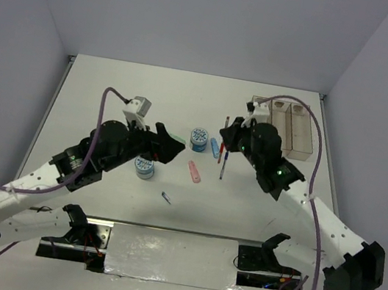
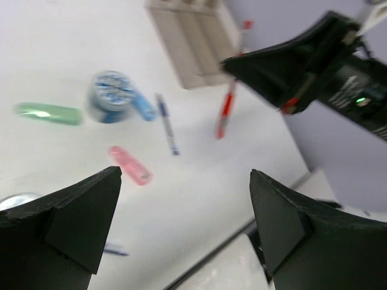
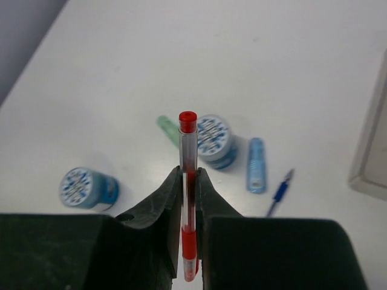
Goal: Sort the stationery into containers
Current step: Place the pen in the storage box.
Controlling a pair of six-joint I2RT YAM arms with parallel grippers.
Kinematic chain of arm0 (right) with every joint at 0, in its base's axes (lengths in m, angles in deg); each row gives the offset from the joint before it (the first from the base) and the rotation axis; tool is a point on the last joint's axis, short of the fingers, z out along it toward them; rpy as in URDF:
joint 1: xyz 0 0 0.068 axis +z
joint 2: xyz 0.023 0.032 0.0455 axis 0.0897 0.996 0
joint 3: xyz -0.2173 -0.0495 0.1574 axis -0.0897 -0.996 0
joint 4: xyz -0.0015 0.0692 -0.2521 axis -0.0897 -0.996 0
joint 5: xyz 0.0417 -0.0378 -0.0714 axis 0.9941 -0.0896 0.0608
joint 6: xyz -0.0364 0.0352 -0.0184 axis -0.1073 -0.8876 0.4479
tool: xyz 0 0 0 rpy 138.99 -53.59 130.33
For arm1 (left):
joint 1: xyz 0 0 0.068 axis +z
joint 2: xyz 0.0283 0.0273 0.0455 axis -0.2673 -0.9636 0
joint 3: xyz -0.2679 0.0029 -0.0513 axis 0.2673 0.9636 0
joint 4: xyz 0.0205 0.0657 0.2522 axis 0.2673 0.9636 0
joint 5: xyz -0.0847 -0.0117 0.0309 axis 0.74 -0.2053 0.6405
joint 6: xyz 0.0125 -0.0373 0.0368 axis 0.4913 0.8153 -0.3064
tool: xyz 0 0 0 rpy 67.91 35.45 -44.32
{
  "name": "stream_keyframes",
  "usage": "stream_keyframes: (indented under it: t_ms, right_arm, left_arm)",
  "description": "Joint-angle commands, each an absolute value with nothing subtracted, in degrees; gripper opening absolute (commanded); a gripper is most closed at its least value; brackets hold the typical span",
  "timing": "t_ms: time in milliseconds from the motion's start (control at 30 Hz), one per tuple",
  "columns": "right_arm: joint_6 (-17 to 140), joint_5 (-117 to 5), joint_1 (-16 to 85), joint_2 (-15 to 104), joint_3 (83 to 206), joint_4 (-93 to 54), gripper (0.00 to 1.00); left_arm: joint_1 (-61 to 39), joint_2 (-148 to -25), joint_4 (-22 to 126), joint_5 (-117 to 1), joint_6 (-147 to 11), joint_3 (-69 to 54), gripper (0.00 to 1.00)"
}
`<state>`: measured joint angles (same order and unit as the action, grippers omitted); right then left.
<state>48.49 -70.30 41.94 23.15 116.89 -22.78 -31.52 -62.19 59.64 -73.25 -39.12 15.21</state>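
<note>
Just left of the tray [image 1: 289, 131], above the worktop [image 1: 113, 94], the right fingers [image 3: 164, 202] are clamped on the red pen [image 3: 187, 136]. The left fingers [image 2: 78, 208] are spread apart and hold nothing, farther left of the tray. Step looks like pen transport. Next move probably needs the pen lined up lengthwise over a narrow compartment.

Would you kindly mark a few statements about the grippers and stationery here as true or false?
1. The right gripper is shut on the red pen. True.
2. The left gripper holds the pink clip. False: it is open and empty; the clip lies on the table.
3. Both tape rolls sit in the tray. False: both stand on the table, outside it.
4. The blue pen lies on the table. True.
</note>
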Motion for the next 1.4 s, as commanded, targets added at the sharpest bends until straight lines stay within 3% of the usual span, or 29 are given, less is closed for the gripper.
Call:
stream_keyframes:
  t_ms: [0,133,267,533,767,967,1233,1367]
  right_arm:
    - [59.88,-64.48,34.88,28.60,126.19,-27.23,0.00]
    - [65.60,-63.69,23.11,40.19,136.64,-31.72,0.00]
    - [67.62,-65.35,17.47,52.66,143.77,-31.20,0.00]
    - [72.11,-68.07,13.59,72.88,168.19,-41.90,0.00]
    - [69.74,-68.70,12.18,77.57,167.17,-40.17,0.04]
    - [68.42,-68.26,11.56,78.28,162.52,-38.85,0.21]
    - [68.24,-67.03,10.95,77.84,160.13,-37.97,0.34]
    - [67.72,-66.15,11.04,76.00,161.45,-39.98,0.51]
  left_arm:
    - [-31.52,-58.93,80.40,-91.93,-38.52,9.96,0.99]
    - [-31.61,-56.65,88.98,-92.07,-44.65,5.48,0.99]
    - [-31.52,-51.66,91.19,-93.11,-50.29,6.69,0.99]
    - [-30.90,-49.34,88.80,-88.72,-52.68,12.85,0.99]
    - [-31.08,-50.05,88.72,-88.11,-52.93,13.02,0.99]
    - [-31.08,-50.75,88.64,-87.49,-53.11,13.02,0.99]
    - [-31.08,-51.63,88.73,-87.23,-53.38,12.94,0.99]
    - [-31.08,-51.99,88.99,-87.49,-53.20,12.85,0.99]
